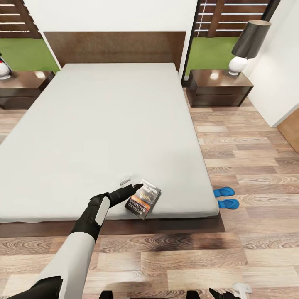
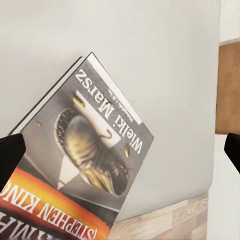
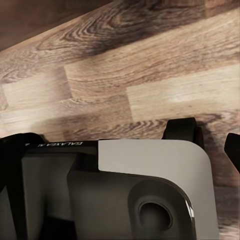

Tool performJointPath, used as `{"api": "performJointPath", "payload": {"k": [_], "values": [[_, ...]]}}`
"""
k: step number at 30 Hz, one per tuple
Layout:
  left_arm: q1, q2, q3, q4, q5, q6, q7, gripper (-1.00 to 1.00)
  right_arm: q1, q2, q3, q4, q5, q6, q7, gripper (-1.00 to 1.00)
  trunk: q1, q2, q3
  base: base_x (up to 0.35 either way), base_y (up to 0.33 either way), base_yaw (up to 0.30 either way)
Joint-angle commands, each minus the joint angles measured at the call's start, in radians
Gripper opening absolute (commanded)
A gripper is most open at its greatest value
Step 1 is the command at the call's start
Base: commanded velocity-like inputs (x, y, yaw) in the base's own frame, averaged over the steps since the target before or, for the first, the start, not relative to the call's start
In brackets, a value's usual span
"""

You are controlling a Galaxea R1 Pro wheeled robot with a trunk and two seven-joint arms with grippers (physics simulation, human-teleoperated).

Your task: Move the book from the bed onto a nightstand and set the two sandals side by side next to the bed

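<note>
Reaching: my left arm stretches forward from low left, its black left gripper [image 1: 132,187] over the bed near the middle of its foot edge, fingers spread wide either side of the book, not touching it as far as I can tell.
Right gripper: my wrist camera shows a dark fingertip [image 3: 233,150] over the wood floor [image 3: 150,65] and the robot's own grey base [image 3: 150,190]; I cannot tell its state.
Book: small dark paperback with an orange band [image 2: 80,165] lies flat on the pale grey mattress [image 1: 108,124] near its foot edge.
Writing: I read "Wielki Marsz" and "STEPHEN KING" on the cover.
Sandals: two bright blue flip-flops [image 1: 226,197] side by side on the floor, just beside the bed's right side.
Far: two dark-brown nightstands, the right one [image 1: 218,88] bearing a white lamp with a dark shade [image 1: 247,45].
</note>
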Motion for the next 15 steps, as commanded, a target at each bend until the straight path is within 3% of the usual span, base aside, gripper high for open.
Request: {"api": "performJointPath", "payload": {"k": [1,15], "values": [[-0.001,-0.001,0.005,0.000,0.004,0.008,-0.003,1.00,-0.001,0.000,-0.001,0.002,-0.004,-0.001,0.005,1.00,-0.004,0.007,0.003,0.000,0.000,0.000],[0.000,-0.001,0.005,-0.001,0.004,0.008,-0.003,1.00,-0.001,0.000,-0.001,0.002,-0.004,-0.001,0.005,1.00,-0.058,0.105,0.047,0.000,0.000,0.000]]}}
